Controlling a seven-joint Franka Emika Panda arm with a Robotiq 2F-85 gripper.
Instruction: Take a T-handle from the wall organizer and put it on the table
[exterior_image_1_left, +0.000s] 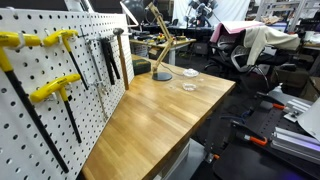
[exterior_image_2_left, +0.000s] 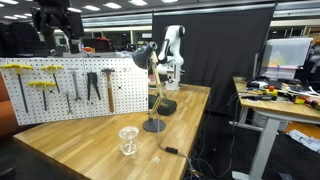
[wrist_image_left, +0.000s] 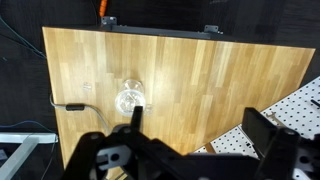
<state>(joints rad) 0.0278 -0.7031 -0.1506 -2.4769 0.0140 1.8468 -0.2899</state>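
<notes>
Gripper (wrist_image_left: 198, 128) with jaws spread wide and nothing between them, looking down over the wooden table (wrist_image_left: 220, 70), yellow T-handles (exterior_image_1_left: 55, 88) hanging on the white pegboard (exterior_image_1_left: 92, 100) along the table's left edge, small glass (wrist_image_left: 130, 98) and desk lamp (exterior_image_2_left: 153, 125) on the tabletop, apart from the pegboard

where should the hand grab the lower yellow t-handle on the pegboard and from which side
Probably the yellow crossbar of the lower T-handle, near its middle. It hangs flat against the pegboard with the dark shaft pointing down, so come straight at the board from the front, close over the bar from above and below, then lift it off. The hand is open.
</notes>
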